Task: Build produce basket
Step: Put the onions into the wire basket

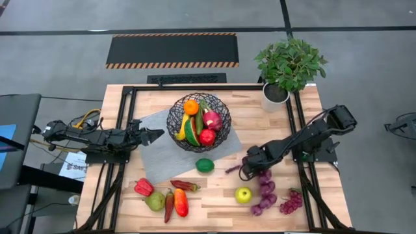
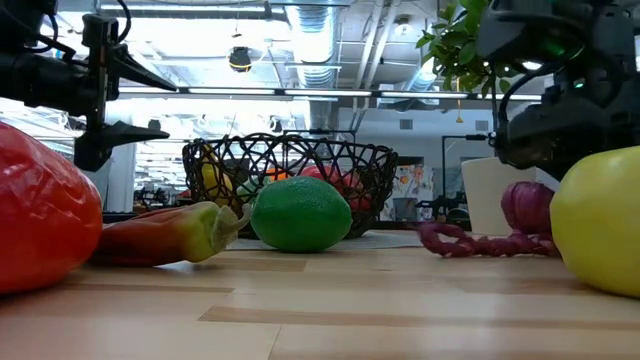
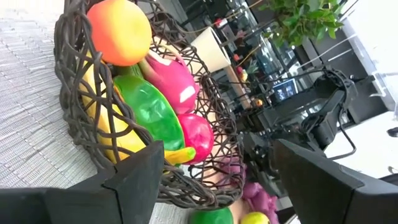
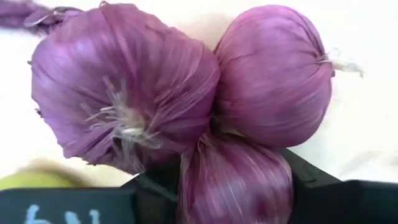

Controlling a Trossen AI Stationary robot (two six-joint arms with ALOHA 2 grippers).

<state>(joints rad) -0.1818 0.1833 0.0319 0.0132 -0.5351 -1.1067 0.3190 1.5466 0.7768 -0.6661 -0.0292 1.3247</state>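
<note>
Wooden table (image 1: 286, 123), grey mat | basket (image 1: 199, 121) upper centre, part-filled | right end effector (image 1: 248, 170) low over purple onion string (image 1: 265, 188), one bulb between its fingers, grip unclear | left end effector (image 1: 153, 136) open, empty, beside basket | next: lift onions, carry to basket

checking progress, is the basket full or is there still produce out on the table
Partly filled. The basket holds several fruits, but the lime, yellow-green apple, peppers and purple string of bulbs lie outside.
</note>
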